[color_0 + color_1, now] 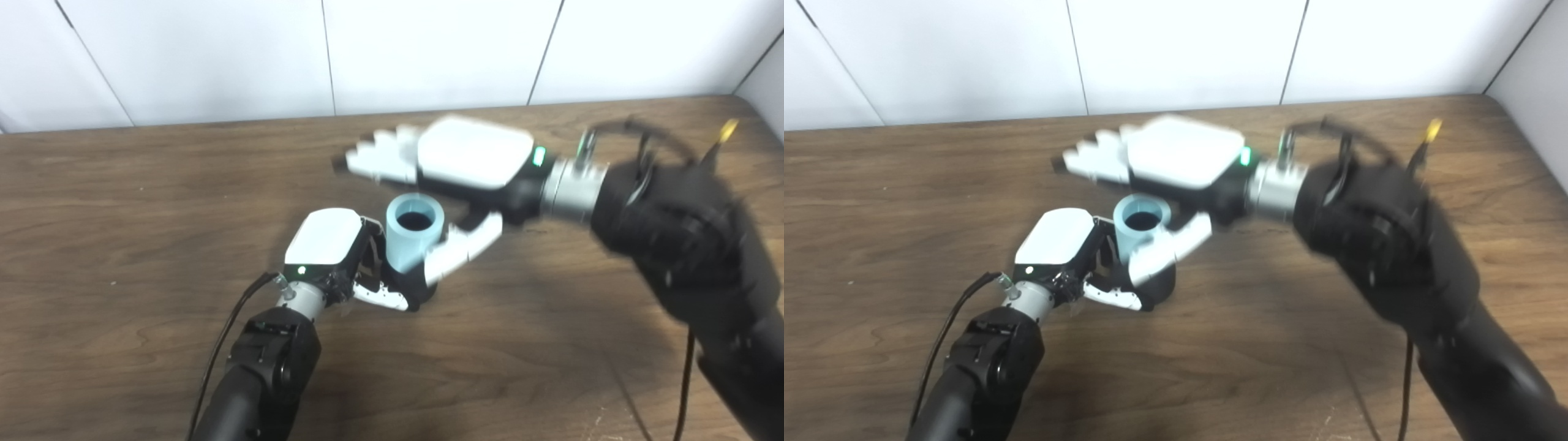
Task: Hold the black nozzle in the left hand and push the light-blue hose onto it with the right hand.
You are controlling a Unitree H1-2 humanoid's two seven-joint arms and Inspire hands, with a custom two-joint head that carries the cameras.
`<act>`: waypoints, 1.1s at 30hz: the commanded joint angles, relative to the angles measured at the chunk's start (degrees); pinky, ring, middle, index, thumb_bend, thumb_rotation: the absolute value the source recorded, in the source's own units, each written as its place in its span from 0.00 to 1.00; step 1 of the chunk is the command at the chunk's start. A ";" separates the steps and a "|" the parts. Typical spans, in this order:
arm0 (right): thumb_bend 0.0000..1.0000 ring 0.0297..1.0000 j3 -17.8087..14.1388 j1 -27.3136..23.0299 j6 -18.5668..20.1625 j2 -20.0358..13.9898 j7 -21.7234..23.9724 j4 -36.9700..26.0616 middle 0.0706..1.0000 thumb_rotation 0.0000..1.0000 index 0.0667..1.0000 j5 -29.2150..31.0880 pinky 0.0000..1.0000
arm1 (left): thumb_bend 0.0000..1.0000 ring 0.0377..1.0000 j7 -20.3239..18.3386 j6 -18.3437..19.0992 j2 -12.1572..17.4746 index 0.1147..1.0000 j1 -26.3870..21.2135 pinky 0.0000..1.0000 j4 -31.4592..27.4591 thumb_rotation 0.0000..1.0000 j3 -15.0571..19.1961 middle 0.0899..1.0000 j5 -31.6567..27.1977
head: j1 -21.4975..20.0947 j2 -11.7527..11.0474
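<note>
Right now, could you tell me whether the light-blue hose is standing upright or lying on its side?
Upright: the light-blue hose shows its round open end facing up, held by the left hand.

Even, fairly bright overhead light fills both views. The right hand (453, 165) and its forearm are smeared by motion blur, while the left hand (334, 248) stays reasonably sharp. Soft dark shadows pool on the wooden desk (122, 202) beneath both arms. Mild glare whitens the hands' shells.

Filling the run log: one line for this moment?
left hand shut on black nozzle | light-blue hose seated upright | right hand open, blurred
</note>
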 commanded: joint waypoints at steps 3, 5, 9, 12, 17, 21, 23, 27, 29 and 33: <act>0.66 0.99 -3.99 -0.14 1.11 -0.10 -4.15 2.01 1.00 1.00 1.00 4.25 0.92 | 0.50 0.45 -0.46 -0.12 -0.27 0.40 -0.69 0.41 -0.48 0.00 -0.18 0.47 -0.14 | -0.13 0.02; 0.67 0.97 -4.76 0.81 2.09 -0.06 -5.09 3.22 1.00 1.00 1.00 5.37 0.89 | 0.50 0.45 0.15 -0.19 -0.34 0.40 -0.47 0.40 -0.37 0.00 0.06 0.46 -0.45 | 0.01 -0.02; 0.66 0.93 -5.94 3.21 5.01 1.00 -7.07 5.62 0.96 1.00 1.00 7.26 0.84 | 0.50 0.44 0.16 -0.08 -0.30 0.41 -0.37 0.38 -0.61 0.00 0.29 0.45 -0.65 | 0.11 0.05; 0.65 0.90 -7.20 5.29 6.27 1.98 -9.61 7.39 0.95 1.00 0.99 9.28 0.81 | 0.50 0.43 0.36 -0.01 -0.40 0.41 -0.32 0.38 -0.65 0.00 0.52 0.44 -0.75 | 0.24 -0.03; 0.59 0.92 -7.80 9.14 6.95 2.73 -13.82 9.88 0.97 1.00 0.99 9.48 0.81 | 0.50 0.42 1.10 0.57 -0.90 0.41 -0.36 0.40 -1.14 0.00 1.56 0.46 -1.56 | 0.30 -0.06; 0.57 0.93 -7.53 11.65 6.21 2.97 -16.46 11.21 0.98 1.00 0.99 9.84 0.84 | 0.50 0.40 0.01 0.90 -0.54 0.45 -0.81 0.42 -2.24 0.00 1.97 0.42 -0.76 | 0.61 0.13; 0.59 0.93 -7.18 12.67 5.33 2.81 -17.63 11.97 0.98 1.00 1.00 9.57 0.84 | 0.52 0.51 0.38 0.04 0.36 0.44 -1.15 0.47 -2.42 0.03 1.89 0.50 -0.11 | 0.87 0.20; 0.60 0.93 -6.63 14.04 4.28 2.59 -19.44 13.08 0.97 1.00 1.00 9.32 0.83 | 0.82 0.69 1.84 -1.48 1.54 0.72 -1.64 0.60 -2.27 0.32 2.32 0.71 -0.62 | 0.98 0.14; 0.61 0.92 -6.58 14.74 3.91 2.86 -20.46 13.64 0.97 1.00 1.00 9.53 0.83 | 0.92 0.78 2.88 -1.91 1.71 0.83 -1.84 0.72 -2.05 0.42 2.97 0.82 -1.44 | 1.04 0.11; 0.60 0.92 -6.16 15.96 3.92 3.55 -22.32 14.29 0.97 1.00 1.00 9.29 0.84 | 1.00 0.89 4.22 -2.36 1.66 0.98 -2.01 0.88 -1.83 0.50 4.78 0.94 -3.16 | 1.14 0.12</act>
